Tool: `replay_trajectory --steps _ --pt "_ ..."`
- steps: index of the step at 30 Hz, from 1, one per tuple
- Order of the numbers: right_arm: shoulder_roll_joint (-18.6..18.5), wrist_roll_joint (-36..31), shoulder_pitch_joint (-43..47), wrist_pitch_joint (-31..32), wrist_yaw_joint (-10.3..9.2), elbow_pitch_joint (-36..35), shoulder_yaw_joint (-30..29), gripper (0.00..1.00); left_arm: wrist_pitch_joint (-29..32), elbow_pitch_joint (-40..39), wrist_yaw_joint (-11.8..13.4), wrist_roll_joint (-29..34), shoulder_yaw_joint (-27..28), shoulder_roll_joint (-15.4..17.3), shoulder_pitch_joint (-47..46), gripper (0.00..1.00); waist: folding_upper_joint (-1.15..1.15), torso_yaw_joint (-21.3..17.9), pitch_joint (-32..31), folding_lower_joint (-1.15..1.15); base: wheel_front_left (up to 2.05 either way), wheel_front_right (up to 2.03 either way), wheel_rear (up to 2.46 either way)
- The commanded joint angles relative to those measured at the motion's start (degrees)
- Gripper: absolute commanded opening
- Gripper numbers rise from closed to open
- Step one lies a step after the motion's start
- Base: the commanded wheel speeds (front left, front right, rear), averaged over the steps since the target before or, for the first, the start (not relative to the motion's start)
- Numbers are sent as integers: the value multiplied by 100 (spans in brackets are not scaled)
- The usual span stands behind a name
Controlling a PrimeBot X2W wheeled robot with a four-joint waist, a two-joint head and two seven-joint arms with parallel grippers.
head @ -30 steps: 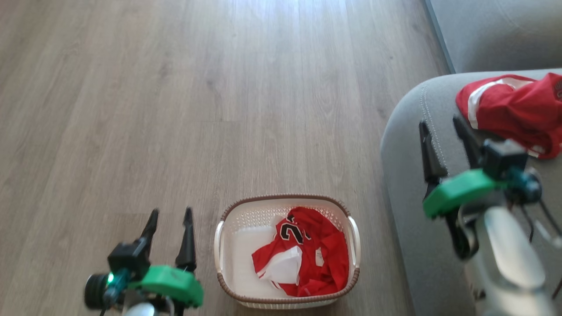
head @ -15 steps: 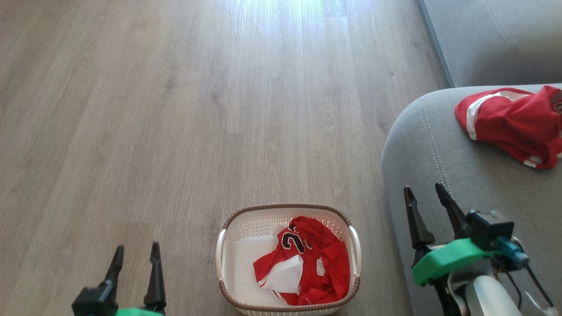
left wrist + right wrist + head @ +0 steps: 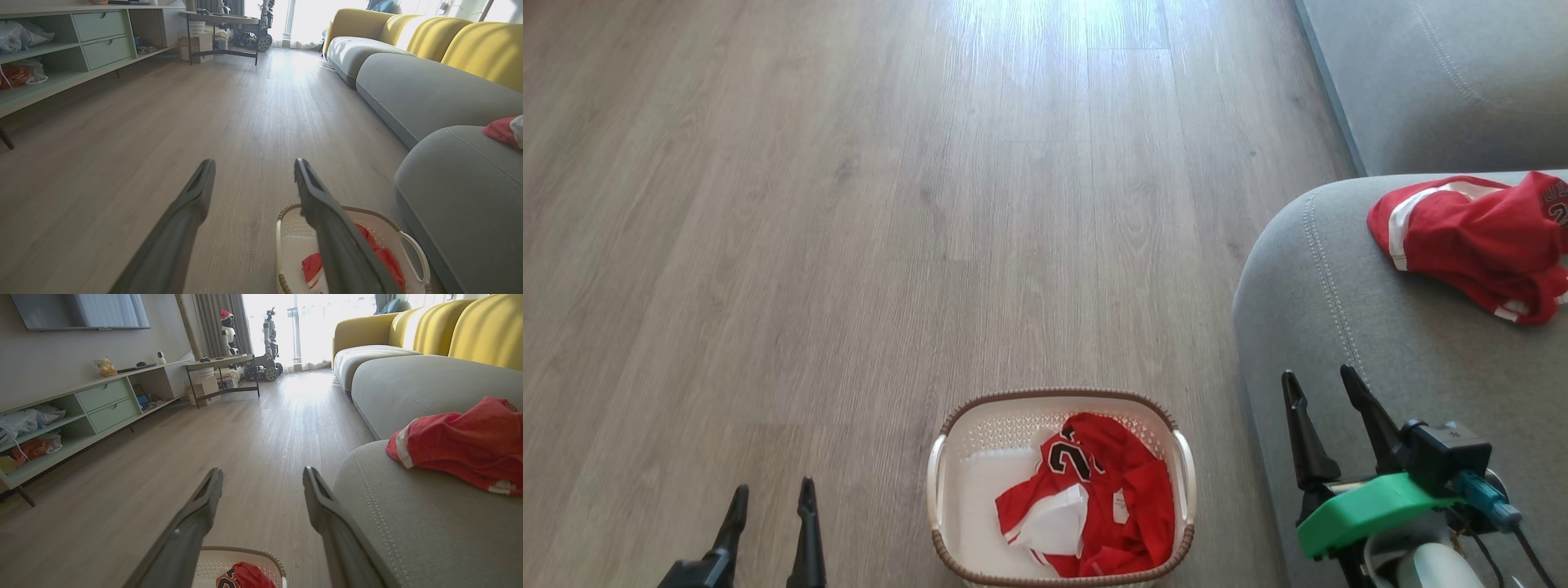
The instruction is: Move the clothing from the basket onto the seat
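Yellow backrests (image 3: 482, 49) in wrist views; clothing (image 3: 1127, 498) in basket (image 3: 1054, 394) overhead

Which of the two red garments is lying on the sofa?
The white-striped garment on the grey sofa; the numbered jersey lies in the basket.

Pale wood-plank floor (image 3: 849, 245) is lying open left of and beyond the cream perforated plastic basket (image 3: 1058, 394), giving the left claw (image 3: 773, 487), fingers spread, free passage. The basket's top is standing open; a crumpled red jersey (image 3: 1119, 498) is filling its right half, leaving the left half bare. The grey fabric sofa seat (image 3: 1339, 327) is rising just right of the basket, crowding that side. The right claw (image 3: 1316, 373), fingers spread, is hovering over its bare near edge; a red white-trimmed garment (image 3: 1462, 237) is occupying the far right.
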Motion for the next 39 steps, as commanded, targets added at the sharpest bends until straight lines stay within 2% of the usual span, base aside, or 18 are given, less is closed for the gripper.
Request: replay_trajectory --steps 1,27,39 --pt "11 -32 -145 -7 -2 -238 98 100 -71 -142 -2 69 278 69 -173 100 0 -6 -2 0 0 0 0" --pt "11 -38 -48 -3 -2 -220 125 100 -69 -15 -175 222 251 -21 -169 100 0 -25 -17 0 0 0 0" --pt "11 -234 -182 22 -2 -429 -179 100 104 226 -388 388 -99 -79 -715 100 0 -102 404 0 0 0 0"
